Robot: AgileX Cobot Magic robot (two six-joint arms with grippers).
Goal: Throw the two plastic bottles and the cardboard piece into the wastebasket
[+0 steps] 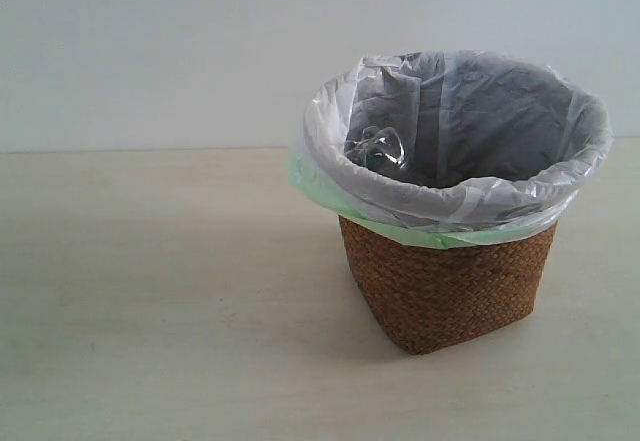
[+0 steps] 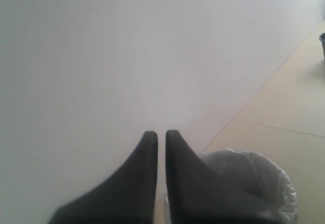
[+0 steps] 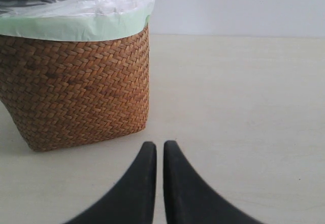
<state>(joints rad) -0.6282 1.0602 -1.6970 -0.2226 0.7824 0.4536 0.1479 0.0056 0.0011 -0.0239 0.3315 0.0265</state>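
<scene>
Tabletop (image 1: 150,311) open left & front; wastebasket (image 1: 450,281) blocks right of ctr.

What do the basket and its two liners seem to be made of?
The wastebasket looks like woven wicker or rattan, brown and matte: a herringbone plait shows. The white liner seems thin translucent plastic film, crinkled with a slight sheen; the green liner under it looks alike, though smoother.
</scene>
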